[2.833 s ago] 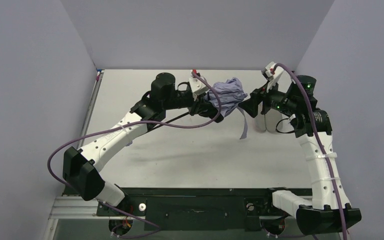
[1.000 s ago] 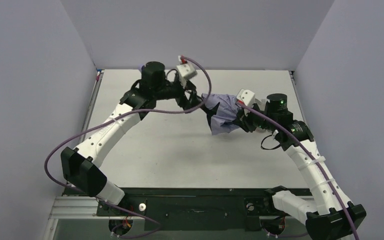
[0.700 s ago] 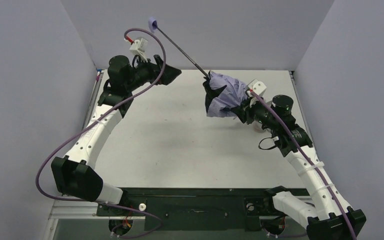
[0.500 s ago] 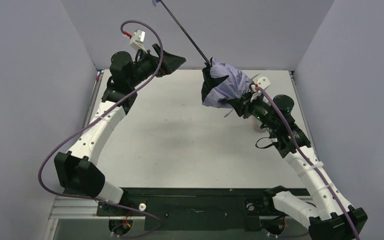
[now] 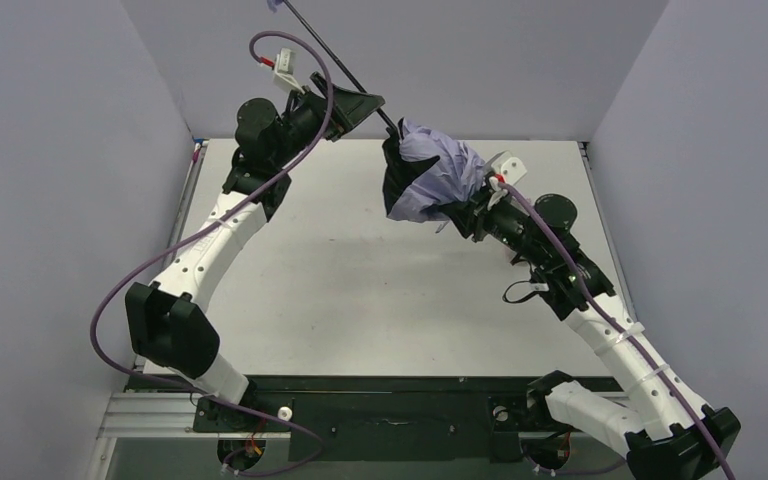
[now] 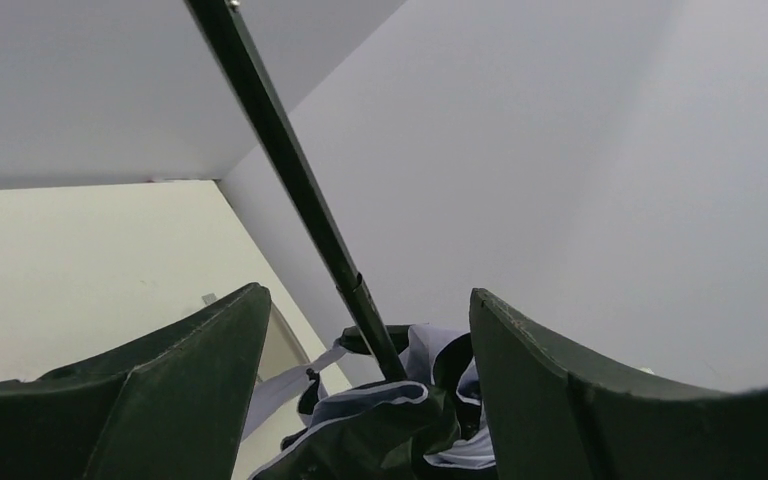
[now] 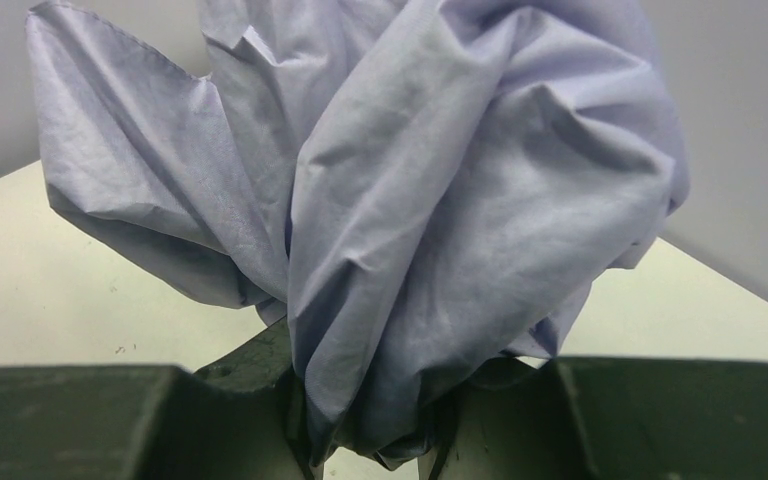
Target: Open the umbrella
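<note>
The umbrella is held up in the air, its pale lilac canopy bunched and folded, black underside showing on the left. Its thin black shaft is drawn out long and slants up-left; the handle is almost cut off at the top edge. My right gripper is shut on the canopy's far end; in the right wrist view the fabric is pinched between my gripper's fingers. My left gripper is open, fingers either side of the shaft just above the canopy. In the left wrist view the shaft passes between my gripper's spread fingers.
The pale table lies below both raised arms. Grey walls close in behind and on both sides. Purple cables loop off each arm. The fabric sleeve does not show.
The left gripper let go of the umbrella and came back open around the shaft near the canopy. The right arm moved the canopy slightly left.
</note>
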Tool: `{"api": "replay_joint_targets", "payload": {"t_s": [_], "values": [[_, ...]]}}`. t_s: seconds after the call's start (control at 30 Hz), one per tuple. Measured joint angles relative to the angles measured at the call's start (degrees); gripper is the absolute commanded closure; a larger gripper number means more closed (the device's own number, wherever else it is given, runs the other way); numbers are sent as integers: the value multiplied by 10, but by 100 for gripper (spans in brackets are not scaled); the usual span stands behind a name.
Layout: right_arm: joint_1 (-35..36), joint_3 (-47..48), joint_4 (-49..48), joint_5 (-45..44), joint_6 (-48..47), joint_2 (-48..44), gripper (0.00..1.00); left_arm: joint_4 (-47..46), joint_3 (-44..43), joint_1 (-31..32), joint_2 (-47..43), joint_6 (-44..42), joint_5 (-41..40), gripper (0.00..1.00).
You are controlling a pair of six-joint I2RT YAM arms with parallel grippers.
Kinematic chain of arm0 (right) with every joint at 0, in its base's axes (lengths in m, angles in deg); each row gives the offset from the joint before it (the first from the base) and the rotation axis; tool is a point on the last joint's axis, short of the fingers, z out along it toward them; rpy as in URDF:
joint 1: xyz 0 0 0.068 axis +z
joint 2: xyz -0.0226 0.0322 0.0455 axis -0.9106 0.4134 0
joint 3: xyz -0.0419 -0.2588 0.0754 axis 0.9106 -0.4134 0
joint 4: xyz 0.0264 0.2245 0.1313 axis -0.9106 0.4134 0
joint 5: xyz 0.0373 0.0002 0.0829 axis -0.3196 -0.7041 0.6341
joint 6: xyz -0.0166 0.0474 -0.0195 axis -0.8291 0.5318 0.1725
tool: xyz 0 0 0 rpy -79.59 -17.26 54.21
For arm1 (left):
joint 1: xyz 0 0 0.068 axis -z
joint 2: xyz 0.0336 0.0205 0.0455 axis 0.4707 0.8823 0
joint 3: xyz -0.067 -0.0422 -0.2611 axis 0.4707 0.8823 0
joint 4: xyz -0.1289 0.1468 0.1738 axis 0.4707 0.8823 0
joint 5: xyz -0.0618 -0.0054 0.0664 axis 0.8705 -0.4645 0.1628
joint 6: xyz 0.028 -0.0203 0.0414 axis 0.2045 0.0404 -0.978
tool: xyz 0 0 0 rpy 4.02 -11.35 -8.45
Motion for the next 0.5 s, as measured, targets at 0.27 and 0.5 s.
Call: {"api": "replay_joint_targets", "payload": {"t_s": [0.27,0.5], "values": [[18,0,-2,0,-16,0,100,-30,-10,24,18,19,-4,93],[19,-3,5,0,-37,-4,36,-38,-35,33,21,22,7,100]]}}
